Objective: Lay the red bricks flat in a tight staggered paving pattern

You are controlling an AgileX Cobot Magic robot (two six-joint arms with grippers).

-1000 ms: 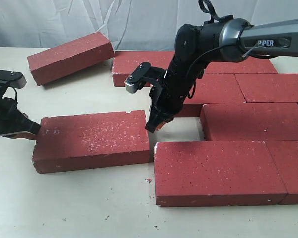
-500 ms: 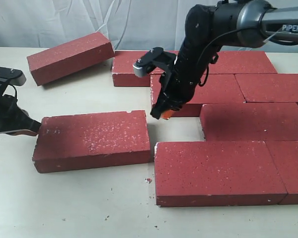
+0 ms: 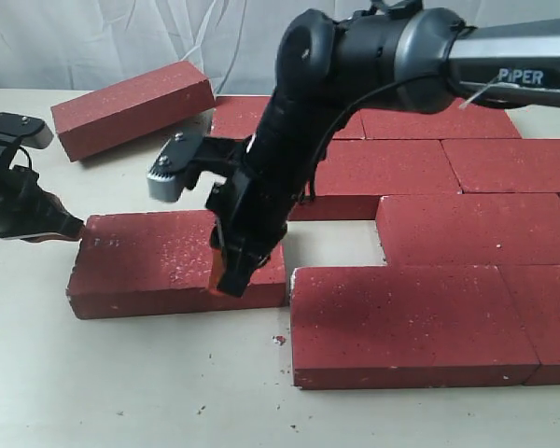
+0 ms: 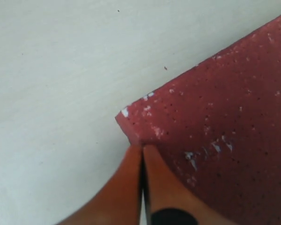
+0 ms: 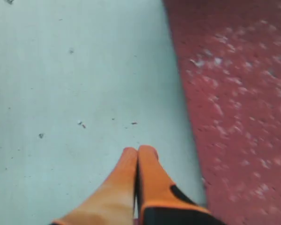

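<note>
A loose red brick lies flat left of centre. My left gripper is shut, empty, and its orange tips touch that brick's far left corner. My right gripper is shut and empty too. It hangs low over the loose brick's near right part, reaching across from the right. In the right wrist view its tips hover above bare table beside a red brick. Several red bricks lie flat in staggered rows on the right.
Another red brick lies askew at the back left, apart from the rows. A gap shows between the loose brick and the middle row. Small crumbs dot the pale table. A white curtain hangs behind.
My right arm has swung from the gap at the centre toward the left and nearer, over the loose brick. The left gripper and the loose brick have shifted slightly right.
</note>
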